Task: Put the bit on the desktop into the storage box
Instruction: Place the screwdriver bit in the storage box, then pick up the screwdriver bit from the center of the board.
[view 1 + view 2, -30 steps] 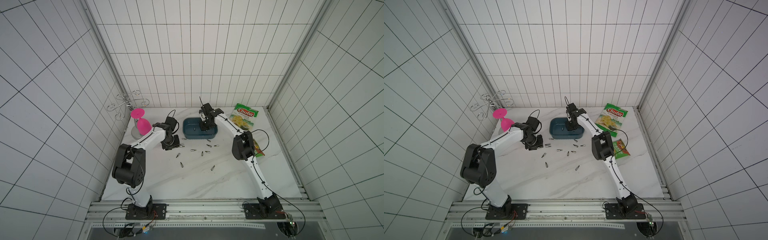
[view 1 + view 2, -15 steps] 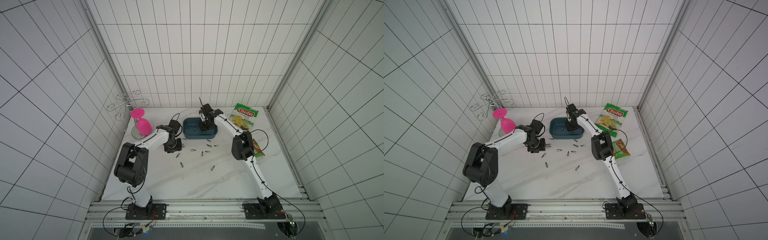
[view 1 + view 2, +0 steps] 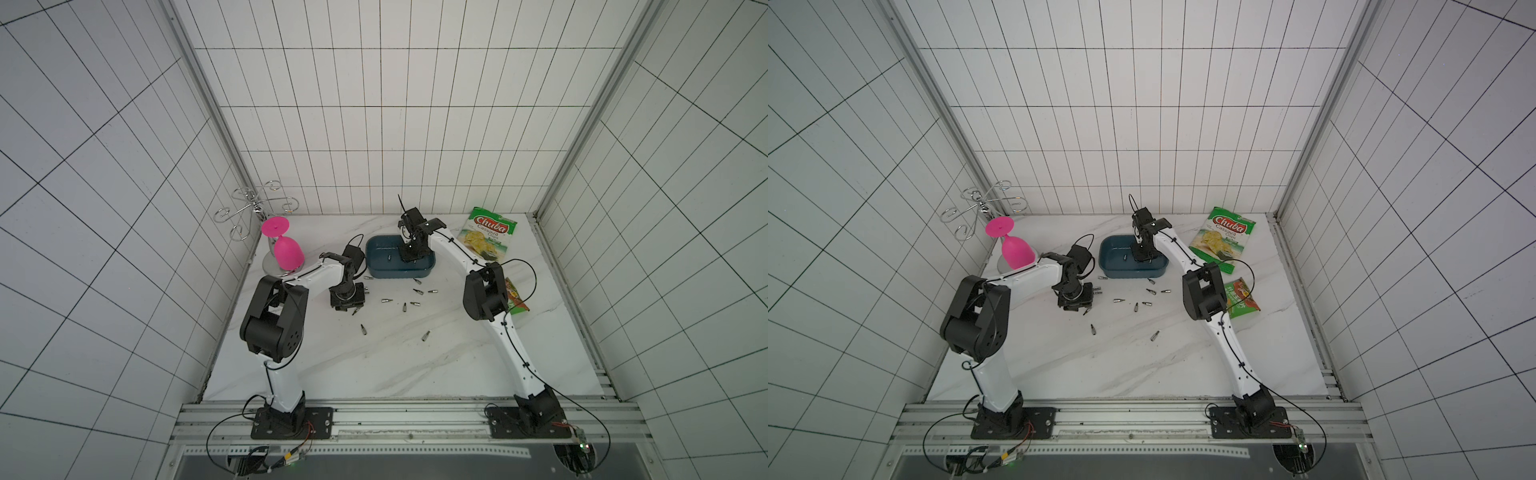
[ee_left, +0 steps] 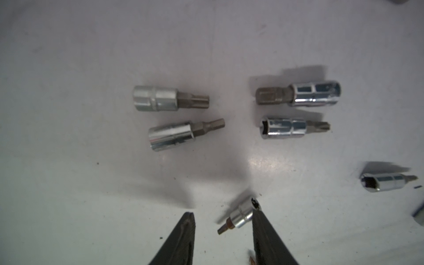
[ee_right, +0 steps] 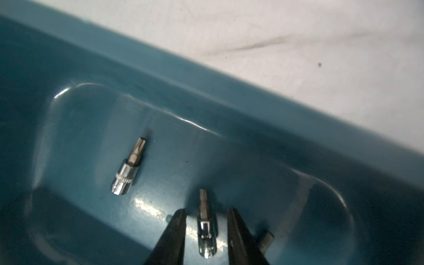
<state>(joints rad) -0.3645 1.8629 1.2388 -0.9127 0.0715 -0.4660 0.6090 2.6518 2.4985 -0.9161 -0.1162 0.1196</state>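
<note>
The right gripper [image 5: 207, 210] stays over the storage box [image 3: 390, 275], jaws parted around a bit [image 5: 206, 229] lying inside. The left gripper [image 4: 222, 211], now farther from the box, straddles a second bit [image 4: 242, 214] on the desktop [image 3: 374, 365], jaws apart.

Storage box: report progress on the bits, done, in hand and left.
Done: at least two bits in the storage box, a loose bit and a second bit between the jaws of the open right gripper. In hand: the open left gripper straddles a desktop bit, not clamped. Left: that one plus about thirteen scattered bits on the desktop.
</note>
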